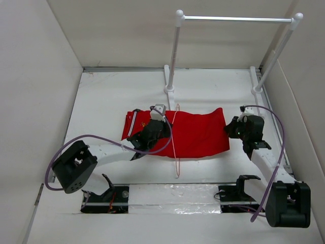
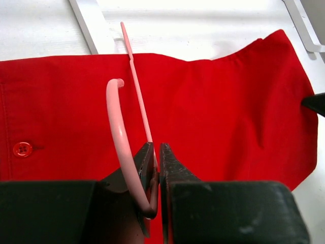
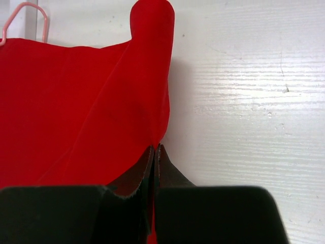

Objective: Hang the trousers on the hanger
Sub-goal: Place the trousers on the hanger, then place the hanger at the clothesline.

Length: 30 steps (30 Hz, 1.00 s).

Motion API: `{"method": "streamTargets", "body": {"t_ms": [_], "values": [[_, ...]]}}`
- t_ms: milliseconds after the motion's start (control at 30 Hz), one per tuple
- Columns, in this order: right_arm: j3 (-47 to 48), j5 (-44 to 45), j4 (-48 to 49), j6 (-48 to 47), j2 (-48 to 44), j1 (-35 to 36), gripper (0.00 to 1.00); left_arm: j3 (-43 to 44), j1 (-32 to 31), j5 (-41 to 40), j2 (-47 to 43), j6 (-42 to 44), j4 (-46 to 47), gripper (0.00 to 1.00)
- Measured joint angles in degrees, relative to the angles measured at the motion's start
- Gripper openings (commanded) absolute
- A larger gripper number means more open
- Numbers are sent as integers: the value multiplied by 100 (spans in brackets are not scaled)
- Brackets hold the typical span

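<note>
The left gripper (image 2: pixel 156 151) had its fingers pressed together on the thin wire of the hanger (image 2: pixel 140 96), with the hanger's hook (image 2: pixel 116 127) curling up just beside the left finger. The right gripper (image 3: pixel 154 148) was likewise pinched shut, clamped on the right edge of the trousers (image 3: pixel 76 101), where the cloth rose into a small fold beyond the tips. There were two arms, one hanger, one pair of trousers and one rack. The trousers lay spread flat in the middle of the table (image 3: pixel 244 101), between the two grippers, with a single red button (image 2: pixel 22 149) showing near their left end. The hanger lay with one wire over the red cloth and the other beneath it, running from near to far across it, and its wire poked out past both the near and the far edge of the fabric. The table was white, its painted surface lightly scuffed. Behind the trousers stood the rack (image 1: pixel 233 19): two white posts on flat feet, joined at the top by one metal bar. Plain pale walls (image 1: pixel 30 76) closed in the table on the left, right and far sides.
</note>
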Motion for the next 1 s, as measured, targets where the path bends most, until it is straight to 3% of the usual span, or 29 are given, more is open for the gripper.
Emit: {"method": "streamTargets", "body": {"t_ms": [233,333,367,467,500,533,600,633,667,700,867,900,933,967,1000], "values": [[17,-33,98,-7,9,0,0,0,0,2,-103,0,-103,0],[15,-31,79,-28,-7,0,20,55,0,2,-90,0,-101,0],[15,-24,66,-37,-35,0,35,90,0,2,-85,0,-107,0],[15,-13,52,-96,-256,-7,43,166,-52,-57,-81,0,-109,0],[20,-17,50,-105,-356,-7,55,170,-83,-105,-81,2,-96,0],[37,-28,24,-114,-448,13,60,175,-131,-166,-81,2,-90,0],[118,-15,-85,-146,-612,127,62,195,-245,-310,-81,24,-90,0],[170,-22,-129,-155,-693,238,59,212,-304,-378,-81,50,-92,0],[227,-20,-179,-157,-787,380,47,238,-369,-463,-83,79,-103,0],[278,0,-195,-146,-892,579,1,278,-415,-520,-85,111,-129,0],[509,22,-164,155,-1320,2026,0,415,-531,-673,-234,190,-293,0],[544,44,-149,221,-1368,2358,3,455,-535,-682,-286,192,-356,0],[564,136,-129,306,-1412,2719,13,498,-535,-684,-343,188,-431,0],[566,232,-103,396,-1467,3051,28,564,-535,-686,-404,184,-531,0],[566,341,-70,531,-1513,3357,53,654,-535,-686,-468,173,-675,0]]}}
